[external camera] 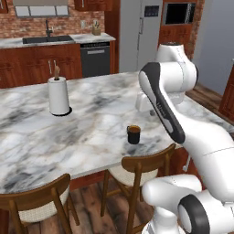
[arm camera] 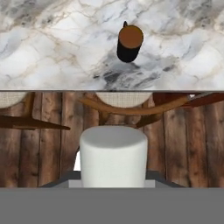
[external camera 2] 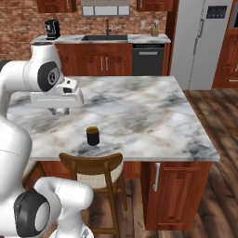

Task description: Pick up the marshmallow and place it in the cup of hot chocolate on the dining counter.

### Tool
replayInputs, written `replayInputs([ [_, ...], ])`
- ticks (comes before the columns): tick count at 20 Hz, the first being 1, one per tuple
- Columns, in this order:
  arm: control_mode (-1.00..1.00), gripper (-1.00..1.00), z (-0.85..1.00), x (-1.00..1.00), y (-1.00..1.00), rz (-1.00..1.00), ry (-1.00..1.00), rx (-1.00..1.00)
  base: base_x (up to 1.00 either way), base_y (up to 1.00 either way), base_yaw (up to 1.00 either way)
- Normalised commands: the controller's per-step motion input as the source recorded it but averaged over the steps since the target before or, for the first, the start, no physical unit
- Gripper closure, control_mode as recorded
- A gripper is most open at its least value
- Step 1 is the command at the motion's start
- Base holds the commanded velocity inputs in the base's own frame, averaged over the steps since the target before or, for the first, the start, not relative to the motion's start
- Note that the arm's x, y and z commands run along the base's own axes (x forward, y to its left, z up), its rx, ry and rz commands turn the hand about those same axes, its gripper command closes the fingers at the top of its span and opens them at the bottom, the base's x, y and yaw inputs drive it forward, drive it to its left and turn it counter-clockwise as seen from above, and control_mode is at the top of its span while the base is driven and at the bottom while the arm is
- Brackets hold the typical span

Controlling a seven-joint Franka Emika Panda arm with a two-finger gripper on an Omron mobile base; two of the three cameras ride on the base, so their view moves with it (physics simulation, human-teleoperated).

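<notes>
Fig. legend — carry phase, marshmallow to cup.

Marshmallow: white stubby cylinder, large in hand view, seated just ahead of the fingers and apparently clamped between them; only the fingertips show on either side of it, so grip is inferred from its position, not seen directly.

Cup of hot chocolate: dark cup w/ brown top, standing upright on the marble worktop, well ahead of the fingers and slightly to one side of their line; near the worktop edge.

Between fingers and cup: worktop edge, then wooden chair backs and plank floor below.

Paper towel roll: far across the worktop, clear of the path.

Risks (judgement):
- Release before the fingers are over the cup → marshmallow drops onto the floor or a chair.
- Slight lateral offset uncorrected → lands on marble or bounces off the rim.
- Descent too low → fingers knock the cup over; it is small and near the edge.

Hidden/unclear: hand partly blocked by an arm link in the left base view; liquid level in the cup not discernible; contact faces on the marshmallow not visible.
</notes>
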Motion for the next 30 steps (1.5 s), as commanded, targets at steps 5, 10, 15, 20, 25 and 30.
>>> replayInputs([
  [5,-1.0,1.0,-0.57,0.64,0.0,0.02,0.01,0.0,0.0,0.0,0.0],
  [10,-1.0,1.0,-0.56,0.46,0.0,0.0,0.0,0.0,0.0,0.0,0.0],
  [15,-1.0,1.0,-0.34,0.4,0.0,0.0,0.0,0.0,0.0,0.0,0.0],
  [20,-1.0,1.0,-0.26,0.44,0.0,0.0,0.0,0.0,0.0,0.0,0.0],
  [25,-1.0,1.0,-0.2,0.36,0.0,0.0,0.03,0.0,0.0,0.0,0.0],
  [30,-1.0,1.0,-0.25,0.33,0.0,0.0,0.03,0.0,0.0,0.0,0.0],
])
